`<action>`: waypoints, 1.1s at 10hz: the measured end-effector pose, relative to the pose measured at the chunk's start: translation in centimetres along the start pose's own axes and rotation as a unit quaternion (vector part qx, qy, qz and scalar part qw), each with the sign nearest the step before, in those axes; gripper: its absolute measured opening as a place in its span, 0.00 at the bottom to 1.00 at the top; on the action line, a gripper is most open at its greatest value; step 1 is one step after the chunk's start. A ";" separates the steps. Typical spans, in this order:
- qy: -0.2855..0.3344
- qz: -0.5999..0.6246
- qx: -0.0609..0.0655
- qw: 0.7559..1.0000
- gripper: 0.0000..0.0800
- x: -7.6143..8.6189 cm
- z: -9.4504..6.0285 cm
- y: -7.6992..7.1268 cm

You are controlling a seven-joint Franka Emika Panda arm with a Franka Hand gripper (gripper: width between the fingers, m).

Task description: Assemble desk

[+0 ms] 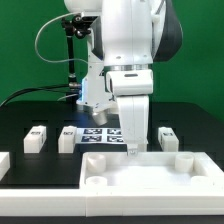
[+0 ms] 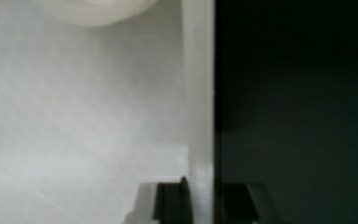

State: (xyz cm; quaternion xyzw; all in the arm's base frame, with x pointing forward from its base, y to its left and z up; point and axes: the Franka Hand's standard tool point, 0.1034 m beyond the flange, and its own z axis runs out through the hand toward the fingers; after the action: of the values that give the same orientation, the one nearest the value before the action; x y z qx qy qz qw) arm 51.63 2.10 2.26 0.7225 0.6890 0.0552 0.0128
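Nearest, the large white plastic rectangular rimmed panel (image 1: pixel 150 176) was seen on the black tabletop (image 1: pixel 20 122), its far rim gripped by the jaws; by uneven pulling the hold could be lost.

Exterior view: bright, diffuse illumination. The white arm (image 1: pixel 125 40) and panel (image 1: pixel 140 172) approach overexposure; surface detail is washed out. The black table (image 1: pixel 25 115) carries a dull sheen; shadows are faint. Resolution is low, edges soft. Wrist view: heavily blurred at close range; panel pale grey, table near black.
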 end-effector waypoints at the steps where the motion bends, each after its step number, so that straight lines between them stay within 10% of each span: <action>1: 0.000 0.000 0.000 1.000 0.07 0.0 0.1 0.0; 5: 0.000 0.001 0.001 1.000 0.67 -0.1 0.2 -0.1; 11: 0.000 0.002 0.002 1.000 0.81 -0.2 0.2 -0.1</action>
State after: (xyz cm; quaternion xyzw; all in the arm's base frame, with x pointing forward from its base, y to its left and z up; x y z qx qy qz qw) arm 51.52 1.95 2.02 0.7239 0.6877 0.0539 0.0112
